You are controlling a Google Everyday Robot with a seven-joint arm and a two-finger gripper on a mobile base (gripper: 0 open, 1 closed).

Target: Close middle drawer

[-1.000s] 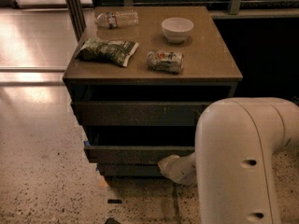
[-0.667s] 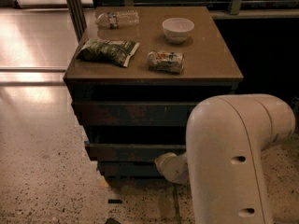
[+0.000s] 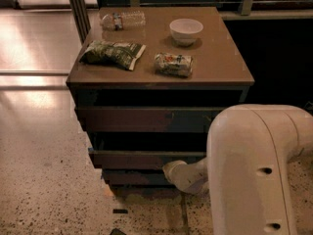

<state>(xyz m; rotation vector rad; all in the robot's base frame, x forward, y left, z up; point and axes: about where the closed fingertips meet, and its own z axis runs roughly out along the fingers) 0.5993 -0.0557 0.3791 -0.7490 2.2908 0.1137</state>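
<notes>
Drawer status: middle drawer (image 3: 142, 159) not yet shut. Its front stands forward of the cabinet, with a dark gap above it, so the closing push looks unfinished.

Gripper (image 3: 178, 174): low at the right part of that front, touching or just beside its lower edge. Whether it is clenched or released cannot be told.

Arm (image 3: 254, 170): bulky white housing at lower right, hiding the cabinet's right corner.

Neighbouring fronts: scratched top front (image 3: 146, 120) above; narrower recessed front (image 3: 137, 177) below.

Worktop (image 3: 215, 67): brown, carrying a plastic bottle (image 3: 122, 19) on its side, a white bowl (image 3: 186, 31), a green snack bag (image 3: 112, 54) and a smaller crumpled packet (image 3: 173, 64).

Room: speckled floor (image 3: 44, 190) in front, glossy pale flooring to the left, dark railing behind.
</notes>
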